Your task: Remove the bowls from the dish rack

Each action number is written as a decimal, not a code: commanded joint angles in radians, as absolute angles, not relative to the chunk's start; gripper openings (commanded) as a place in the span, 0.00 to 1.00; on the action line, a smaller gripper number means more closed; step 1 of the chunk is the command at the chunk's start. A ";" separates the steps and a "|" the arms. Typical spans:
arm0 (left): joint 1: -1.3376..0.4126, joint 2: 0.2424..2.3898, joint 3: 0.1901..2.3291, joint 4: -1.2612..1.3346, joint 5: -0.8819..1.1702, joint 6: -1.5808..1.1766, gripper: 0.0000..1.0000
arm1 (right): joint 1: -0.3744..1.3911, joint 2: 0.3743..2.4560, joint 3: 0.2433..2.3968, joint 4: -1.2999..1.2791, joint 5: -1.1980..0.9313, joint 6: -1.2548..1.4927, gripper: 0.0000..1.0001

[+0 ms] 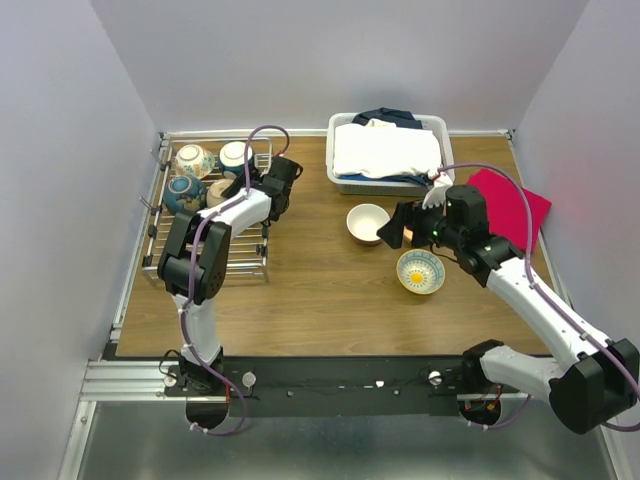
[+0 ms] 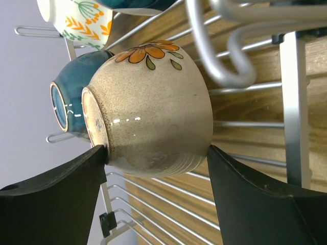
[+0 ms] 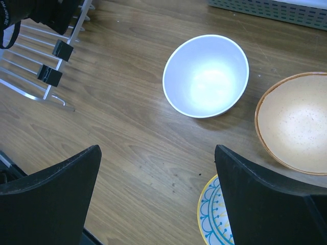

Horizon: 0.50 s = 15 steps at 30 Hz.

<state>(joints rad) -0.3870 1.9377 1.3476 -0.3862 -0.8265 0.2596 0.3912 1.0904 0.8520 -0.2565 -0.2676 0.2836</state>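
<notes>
Black left jaws straddle the speckled cream flower-painted ceramic bowl (image 2: 153, 107), upside down in the silver wire dish rack (image 2: 296, 102), placed foot-to-rim for lifting, though whether they grip I cannot tell; right jaws hang wide open above the wooden bench (image 3: 127, 143).

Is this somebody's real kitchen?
Probably not: it looks like a robot test booth. Plain walls box in a wooden table, with a dish rack of bowls and a laundry basket.
</notes>
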 commanded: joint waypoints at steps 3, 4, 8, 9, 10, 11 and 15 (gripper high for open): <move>-0.376 1.833 1.351 -0.442 -0.842 0.202 0.57 | 0.393 1.060 0.825 -0.229 -0.290 0.301 1.00; -0.376 1.829 1.351 -0.448 -0.842 0.198 0.56 | 0.393 1.060 0.825 -0.227 -0.291 0.299 1.00; -0.377 1.809 1.335 -0.472 -0.831 0.163 0.54 | 0.391 1.055 0.819 -0.224 -0.301 0.302 1.00; -0.376 1.801 1.330 -0.495 -0.824 0.150 0.54 | 0.393 1.055 0.819 -0.222 -0.301 0.304 1.00; -0.377 1.798 1.328 -0.508 -0.819 0.137 0.54 | 0.393 1.055 0.818 -0.222 -0.304 0.302 1.00; -0.377 1.795 1.325 -0.517 -0.815 0.123 0.53 | 0.391 1.055 0.816 -0.219 -0.307 0.305 1.00; -0.387 1.760 1.309 -0.566 -0.798 0.083 0.48 | 0.393 1.057 0.810 -0.209 -0.314 0.311 1.00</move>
